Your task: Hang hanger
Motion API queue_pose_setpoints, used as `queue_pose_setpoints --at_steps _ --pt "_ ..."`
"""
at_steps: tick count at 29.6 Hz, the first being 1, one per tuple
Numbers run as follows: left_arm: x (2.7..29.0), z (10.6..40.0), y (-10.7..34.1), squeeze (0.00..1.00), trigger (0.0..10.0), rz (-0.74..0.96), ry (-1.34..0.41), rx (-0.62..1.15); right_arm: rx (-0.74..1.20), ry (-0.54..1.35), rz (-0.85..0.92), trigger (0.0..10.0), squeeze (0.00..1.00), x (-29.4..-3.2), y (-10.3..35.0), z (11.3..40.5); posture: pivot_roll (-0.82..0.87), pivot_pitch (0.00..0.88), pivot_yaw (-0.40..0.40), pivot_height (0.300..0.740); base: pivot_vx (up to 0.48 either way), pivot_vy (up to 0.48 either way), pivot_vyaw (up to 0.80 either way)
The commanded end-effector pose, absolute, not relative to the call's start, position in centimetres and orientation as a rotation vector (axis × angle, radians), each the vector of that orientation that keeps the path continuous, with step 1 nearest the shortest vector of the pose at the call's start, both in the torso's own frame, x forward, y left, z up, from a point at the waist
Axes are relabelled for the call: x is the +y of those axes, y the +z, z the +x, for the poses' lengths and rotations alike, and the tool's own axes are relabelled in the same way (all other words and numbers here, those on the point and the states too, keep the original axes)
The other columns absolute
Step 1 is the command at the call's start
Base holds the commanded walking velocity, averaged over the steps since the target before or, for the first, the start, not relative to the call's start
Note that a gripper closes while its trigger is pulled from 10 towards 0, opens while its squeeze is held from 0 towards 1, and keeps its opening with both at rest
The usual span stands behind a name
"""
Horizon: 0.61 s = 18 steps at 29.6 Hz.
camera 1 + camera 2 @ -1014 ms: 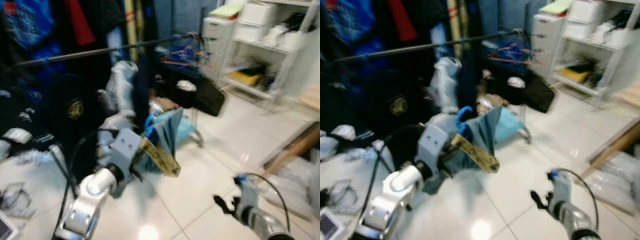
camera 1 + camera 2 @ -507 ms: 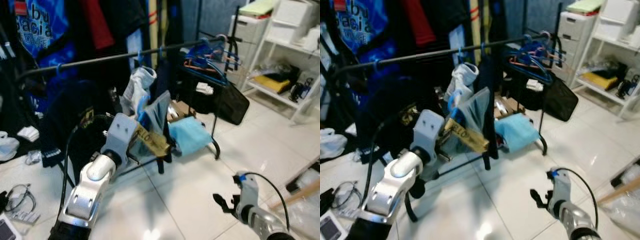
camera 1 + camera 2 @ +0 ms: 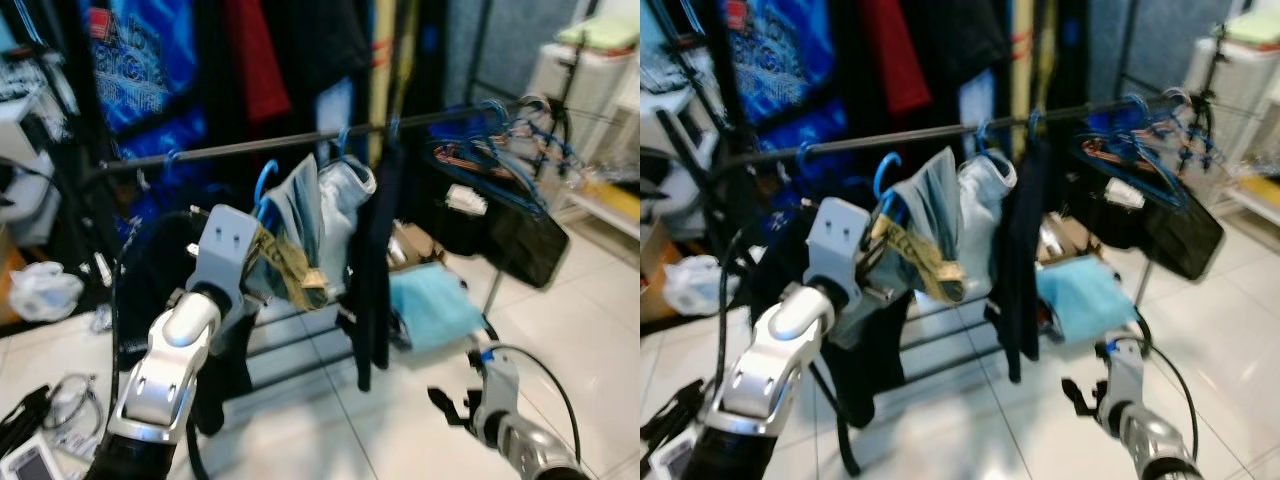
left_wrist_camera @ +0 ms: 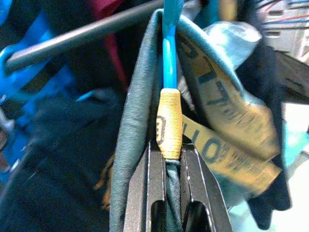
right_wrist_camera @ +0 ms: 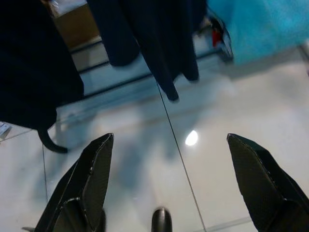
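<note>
My left gripper (image 4: 166, 162) is shut on the yellow-wrapped neck of a blue hanger (image 4: 169, 72). A grey-green garment (image 3: 300, 215) with a yellow printed strap (image 3: 290, 270) is draped over the hanger. The left arm holds it up in front of the black clothes rail (image 3: 300, 140), with the blue hook (image 3: 262, 180) just below the bar. In the left wrist view the hook rises past the rail (image 4: 87, 34); I cannot tell if it is over it. My right gripper (image 5: 170, 138) hangs low over the white floor, open and holding nothing.
Dark garments (image 3: 375, 260) and pale jeans (image 3: 340, 210) hang on the rail beside the hanger. A bunch of blue hangers (image 3: 490, 150) sits at the rail's right end. A light blue cloth (image 3: 435, 305) and black bag (image 3: 530, 240) lie below. Cables (image 3: 60, 400) lie at lower left.
The camera has turned and tilted up. My left arm has carried the hanger and garment across and slightly up to just under the rail. The right gripper stays low and open.
</note>
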<state>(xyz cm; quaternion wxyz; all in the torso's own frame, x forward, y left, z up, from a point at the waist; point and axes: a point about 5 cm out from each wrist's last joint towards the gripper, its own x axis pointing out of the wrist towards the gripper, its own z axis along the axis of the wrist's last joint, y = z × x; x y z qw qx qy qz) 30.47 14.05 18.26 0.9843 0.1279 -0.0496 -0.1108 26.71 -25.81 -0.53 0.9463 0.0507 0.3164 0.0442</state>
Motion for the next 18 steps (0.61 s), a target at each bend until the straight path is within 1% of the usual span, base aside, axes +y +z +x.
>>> queue_pose_setpoints --at_steps 1,6,8,9,10,13,18 --pt "14.1 30.7 17.6 0.0 10.0 0.282 -0.223 -0.057 0.672 0.084 0.11 10.0 0.0 -25.6 -1.0 26.4 -0.04 0.0 0.005 0.74 0.349 0.0 0.0" --pt "13.4 30.9 17.0 0.0 10.0 0.289 -0.237 -0.024 0.679 0.081 0.101 10.0 0.0 -25.6 -1.0 26.4 -0.04 0.0 0.005 0.74 0.349 0.0 0.0" --pt "12.2 31.3 16.8 0.0 10.0 0.297 -0.272 -0.013 0.682 0.071 0.106 10.0 0.0 -25.6 -1.0 26.4 -0.05 0.0 0.008 0.74 0.343 0.0 0.0" --pt "12.2 31.3 16.8 0.0 10.0 0.297 -0.272 -0.013 0.682 0.071 0.106 10.0 0.0 -25.6 -1.0 26.4 -0.05 0.0 0.008 0.74 0.341 0.0 0.0" --pt "11.4 31.5 16.9 0.0 10.0 0.301 -0.297 -0.019 0.683 0.075 0.119 10.0 0.0 -25.5 -1.0 26.4 -0.05 0.0 0.007 0.74 0.341 0.0 0.0" --pt "10.2 31.7 17.2 0.0 10.0 0.298 -0.33 -0.032 0.689 0.078 0.12 10.0 0.0 -25.4 -1.1 26.4 -0.05 0.0 0.008 0.74 0.341 0.0 -0.8" --pt "9.1 31.8 17.5 0.0 10.0 0.283 -0.351 -0.041 0.679 0.076 0.12 10.0 0.0 -25.3 -1.0 26.5 -0.06 0.0 0.014 0.74 0.338 0.0 -0.8"
